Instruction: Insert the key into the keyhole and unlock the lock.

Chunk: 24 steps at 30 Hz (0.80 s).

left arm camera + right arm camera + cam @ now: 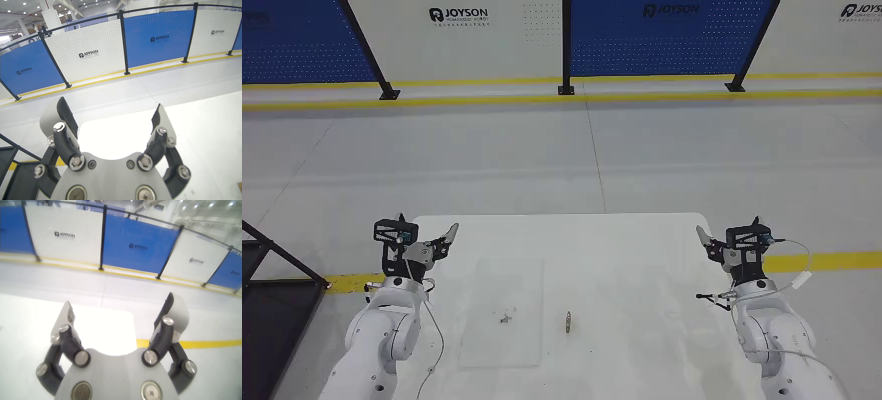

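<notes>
The left gripper (110,106) and right gripper (119,299) hang spread and empty at the white table's (642,250) sides. The small dark key (504,319) and brass-coloured lock (567,321) lie mid-table. The thin key may skid when pinched.

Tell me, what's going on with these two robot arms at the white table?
Nothing is being handled yet. The robot is meant to put a key into a lock and open it. Its left hand and right hand are both open and hold nothing, one raised over each side of the table. Between them lie a darker piece on a clear sheet and a brassy piece just off it, probably the key and the lock, though they are too small to tell which is which.
</notes>
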{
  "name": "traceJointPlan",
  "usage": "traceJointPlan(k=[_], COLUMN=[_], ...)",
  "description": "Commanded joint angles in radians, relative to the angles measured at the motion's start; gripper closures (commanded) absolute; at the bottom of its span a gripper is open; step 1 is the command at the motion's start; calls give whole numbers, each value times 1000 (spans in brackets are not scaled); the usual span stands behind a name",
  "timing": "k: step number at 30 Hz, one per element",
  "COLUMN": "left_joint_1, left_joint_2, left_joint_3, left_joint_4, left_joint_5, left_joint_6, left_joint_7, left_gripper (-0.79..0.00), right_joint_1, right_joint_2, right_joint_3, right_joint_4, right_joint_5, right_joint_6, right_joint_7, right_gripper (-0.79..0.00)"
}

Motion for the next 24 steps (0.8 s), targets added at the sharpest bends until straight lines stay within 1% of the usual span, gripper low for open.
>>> traceJointPlan(k=[1, 10, 13, 16, 19, 21, 24], left_joint_1=[0, 0, 7, 39, 101, 144, 191], left_joint_2=[0, 0, 1, 4, 6, 7, 6], left_joint_3=[0, 0, 7, 34, 79, 114, 170], left_joint_4=[0, 0, -14, -66, -147, -206, -270], left_joint_5=[0, 0, 42, 118, 197, 253, 325], left_joint_6=[0, 0, -13, -62, -109, -135, -151], left_joint_7=[0, 0, -20, -67, -129, -185, -312], left_gripper=[-784, -784, -785, -785, -785, -785, -785], right_joint_1=[0, 0, 0, 0, 0, 0, 0], right_joint_2=[0, 0, 0, 0, 0, 0, 0], right_joint_3=[0, 0, 0, 0, 0, 0, 0], right_joint_4=[0, 0, 0, 0, 0, 0, 0], right_joint_5=[0, 0, 0, 0, 0, 0, 0], right_joint_6=[0, 0, 0, 0, 0, 0, 0], right_joint_7=[0, 0, 0, 0, 0, 0, 0], right_gripper=[-785, -784, -785, -785, -785, -785, -785])
